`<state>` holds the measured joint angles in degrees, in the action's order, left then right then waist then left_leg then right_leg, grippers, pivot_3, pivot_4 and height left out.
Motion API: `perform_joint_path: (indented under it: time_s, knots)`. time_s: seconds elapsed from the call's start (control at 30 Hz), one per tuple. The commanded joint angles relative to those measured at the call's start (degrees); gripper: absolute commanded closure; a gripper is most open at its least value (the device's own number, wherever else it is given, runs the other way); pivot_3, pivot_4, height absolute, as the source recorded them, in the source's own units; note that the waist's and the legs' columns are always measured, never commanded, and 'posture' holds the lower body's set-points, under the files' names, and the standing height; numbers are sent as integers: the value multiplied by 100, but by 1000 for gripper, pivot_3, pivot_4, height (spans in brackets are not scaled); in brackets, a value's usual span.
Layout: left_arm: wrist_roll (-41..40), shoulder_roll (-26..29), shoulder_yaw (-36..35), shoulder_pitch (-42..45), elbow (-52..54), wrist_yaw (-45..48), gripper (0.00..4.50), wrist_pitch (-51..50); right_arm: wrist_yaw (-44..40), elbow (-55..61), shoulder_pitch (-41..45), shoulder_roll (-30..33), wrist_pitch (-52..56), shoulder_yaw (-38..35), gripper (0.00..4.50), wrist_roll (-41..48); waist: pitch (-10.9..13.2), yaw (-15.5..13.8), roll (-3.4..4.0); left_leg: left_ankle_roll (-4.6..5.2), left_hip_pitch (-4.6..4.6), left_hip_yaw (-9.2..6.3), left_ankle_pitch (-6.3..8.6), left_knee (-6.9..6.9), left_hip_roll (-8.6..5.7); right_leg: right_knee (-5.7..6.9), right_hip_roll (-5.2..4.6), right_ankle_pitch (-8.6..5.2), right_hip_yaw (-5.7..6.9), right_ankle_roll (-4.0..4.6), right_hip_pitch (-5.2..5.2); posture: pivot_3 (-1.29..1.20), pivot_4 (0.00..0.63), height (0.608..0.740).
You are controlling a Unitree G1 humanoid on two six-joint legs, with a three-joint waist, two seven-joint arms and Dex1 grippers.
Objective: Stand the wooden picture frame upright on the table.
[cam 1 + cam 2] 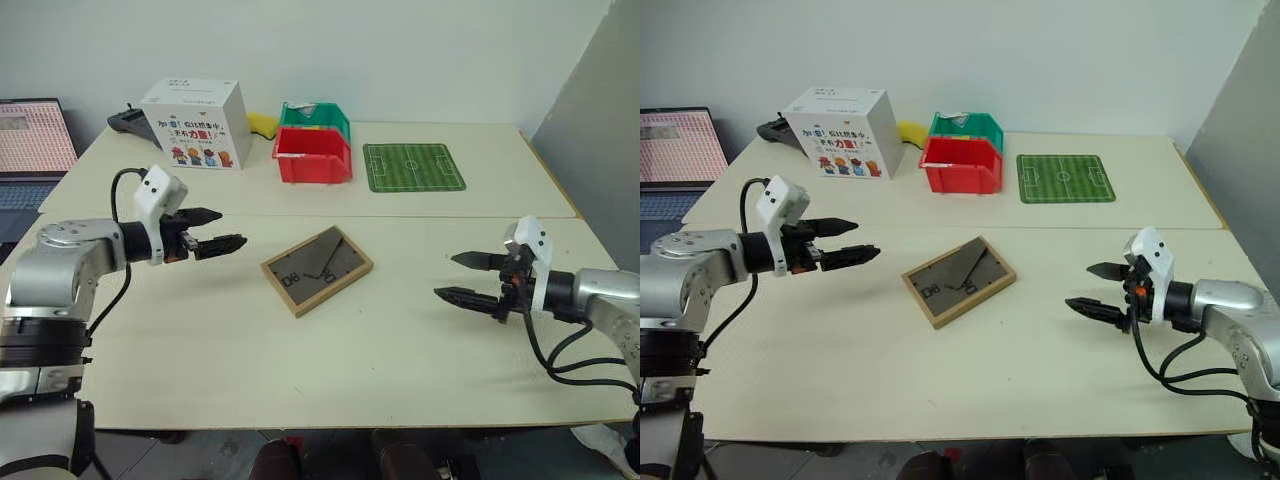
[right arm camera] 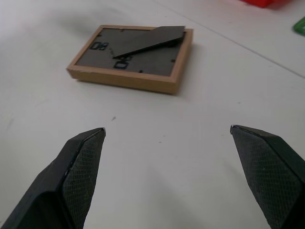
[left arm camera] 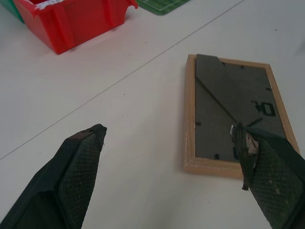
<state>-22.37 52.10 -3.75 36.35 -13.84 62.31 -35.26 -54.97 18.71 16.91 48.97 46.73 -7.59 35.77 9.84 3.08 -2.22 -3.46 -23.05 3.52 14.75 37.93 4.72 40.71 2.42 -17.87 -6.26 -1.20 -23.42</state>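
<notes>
Right claw (image 1: 468, 278), nearest the viewer, hovers over the desk (image 1: 300, 370) with fingers spread wide, empty, aimed inward and slightly downward. Left claw (image 1: 220, 230) mirrors it, equally wide and empty. Between them the wooden picture frame (image 1: 317, 269) lies flat, back up, its easel stand slightly raised; printed characters read roughly "80". White box (image 1: 196, 123) behind bears Chinese lettering.

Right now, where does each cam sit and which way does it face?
Head pair: high, looking down over the table; both arms show, wooden picture frame lying back up.
Left wrist: along the open left claw at the frame.
Right wrist: along the open right claw, frame ahead.
Shared: the frame.
</notes>
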Motion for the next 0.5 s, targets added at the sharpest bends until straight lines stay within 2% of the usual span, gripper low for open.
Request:
perform_joint_path:
  time_s: [0.03, 0.27, 0.33, 0.37, 0.4, 0.5]
  knots:
    - [199, 128, 131, 255, -159, 260, 0, 302, -46, 142, 151, 82, 37, -10, 49, 114, 1, -3, 0, 0, 0, -1, 0, 0, 0, 0, 0, 0, 0, 0, 0, 0, 150, 740]
    - [376, -231, 145, 538, -515, 40, 0, 548, 523, 331, 163, -231, 87, 81, 49, -25, 0, -36, 0, 0, -35, -35, 0, 13, 1, 1, -5, -2, 43, 4, -12, 0, 150, 740]
    - [556, -436, 211, 640, -808, -176, 0, 747, 1047, 402, 251, -591, 203, 172, 49, -96, 0, -34, -1, 0, -37, -36, 0, 13, 0, 2, -6, -2, 43, 5, -13, 0, 150, 740]
    - [679, -566, 261, 655, -933, -308, 353, 908, 1372, 445, 249, -818, 269, 257, 0, -180, 0, -33, -1, 0, -37, -38, 0, 15, 1, 4, -6, -2, 45, 5, -12, 0, 150, 740]
    - [795, -724, 279, 706, -1084, -518, 475, 1030, 1609, 515, 209, -997, 288, 379, 392, -272, 0, -35, -1, 0, -37, -40, -1, 16, 1, 7, -6, -2, 47, 5, -13, 0, 150, 740]
    - [1118, -1229, 350, 938, -1601, -1105, 1167, 1338, 2262, 611, 130, -1547, 306, 753, 1072, -610, 0, -77, -1, 0, -44, -49, -1, 20, 0, 11, -7, -2, 56, 5, -15, 0, 150, 740]
